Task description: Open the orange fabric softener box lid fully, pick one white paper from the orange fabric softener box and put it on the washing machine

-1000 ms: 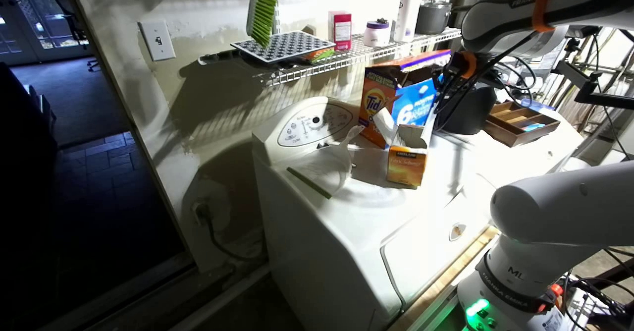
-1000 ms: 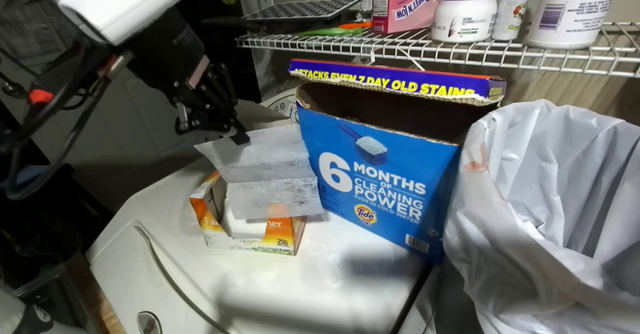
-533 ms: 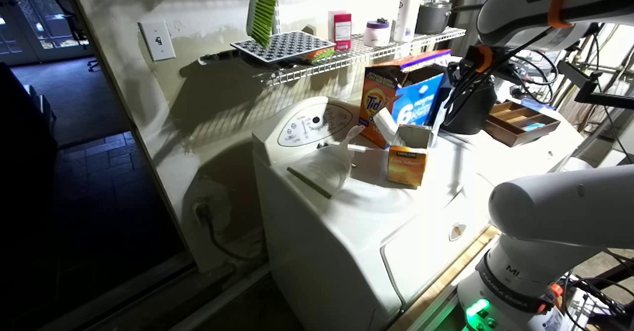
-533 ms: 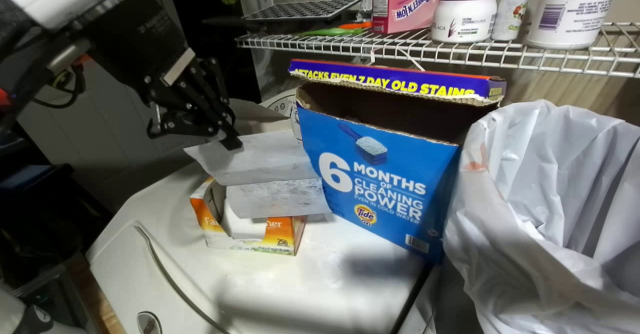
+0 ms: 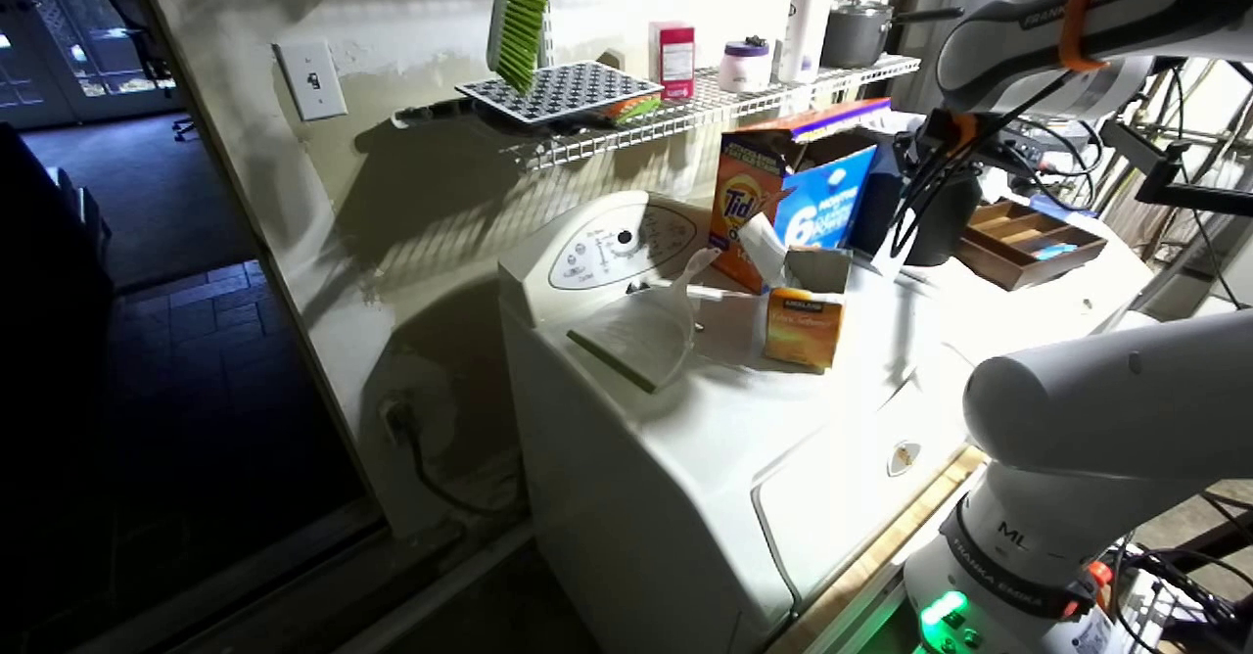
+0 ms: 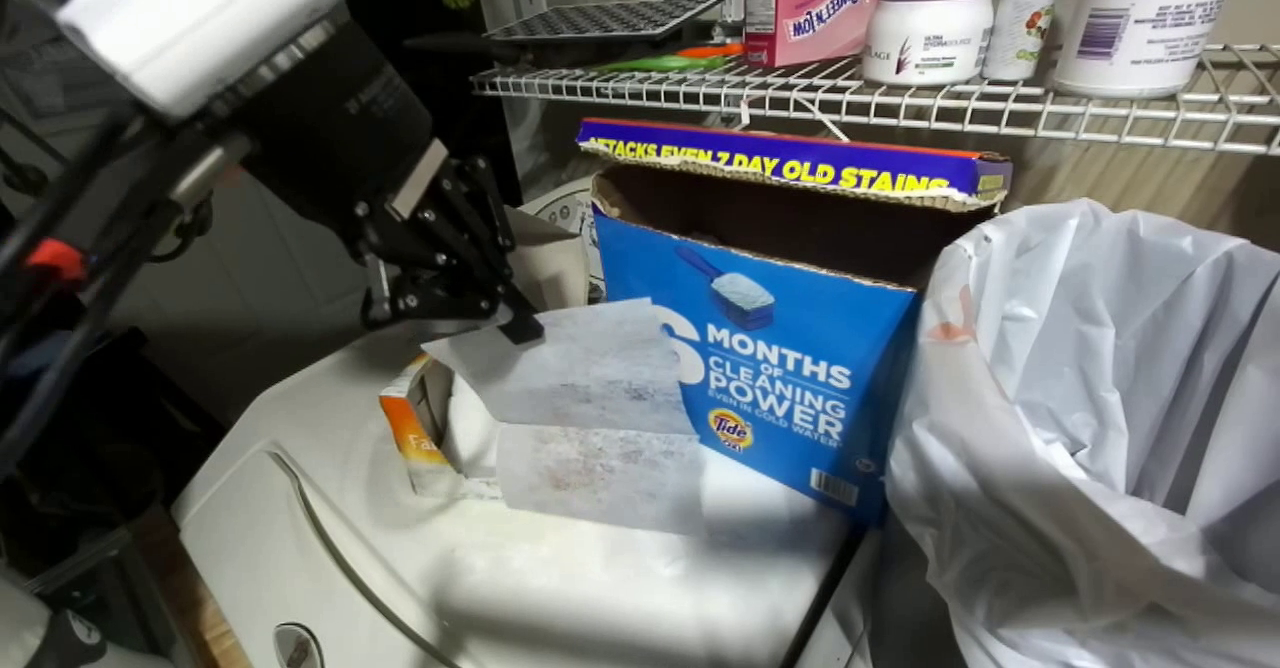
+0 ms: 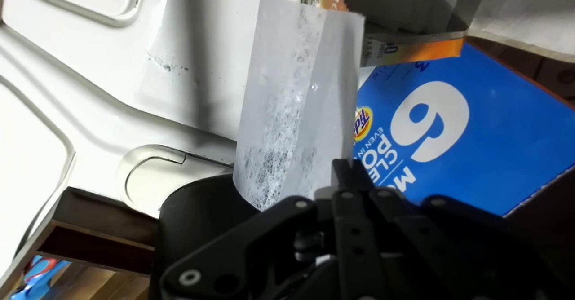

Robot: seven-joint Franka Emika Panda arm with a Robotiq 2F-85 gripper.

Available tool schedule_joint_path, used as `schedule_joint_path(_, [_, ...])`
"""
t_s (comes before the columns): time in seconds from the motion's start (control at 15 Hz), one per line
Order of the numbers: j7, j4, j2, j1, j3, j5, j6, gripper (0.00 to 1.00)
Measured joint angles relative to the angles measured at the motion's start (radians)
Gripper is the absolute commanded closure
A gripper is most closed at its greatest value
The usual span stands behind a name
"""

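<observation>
Pinching the white paper (image 6: pixel 600 403) close to one edge, the black gripper (image 6: pixel 522 326) is pressed narrow, with only this thin sheet between its tips. The paper hangs down from there, with a crease across its width, and it looks half transparent to me. Whether its lower end touches something, I cannot tell for sure. The orange fabric softener box (image 5: pixel 804 329) stands upright on the washing machine (image 5: pixel 724 419), and its lid (image 5: pixel 762 241) is raised, showing the pale inner side. The sheet is fully out of this box, because I see a gap between the two. Near the box stands a much taller Tide carton (image 6: pixel 790 368), with torn cardboard along its top; if the lid leans on it, I cannot tell. Next to this carton, a white plastic bag (image 6: pixel 1060 398) hangs in wide folds. On the machine rests also a translucent dustpan (image 5: pixel 636 333) with a green edge. Above, on the wire shelf (image 6: pixel 850 106), there are a pink Sweet'N Low box (image 6: pixel 815 8) and a white jar (image 6: pixel 925 38) with a purple cap.
</observation>
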Motion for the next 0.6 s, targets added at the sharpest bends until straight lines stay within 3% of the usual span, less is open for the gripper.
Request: schedule_joint_path(0.6, [-0.243, 0.076, 0.213, 0.097, -0.13, 0.002, 0.11, 1.0])
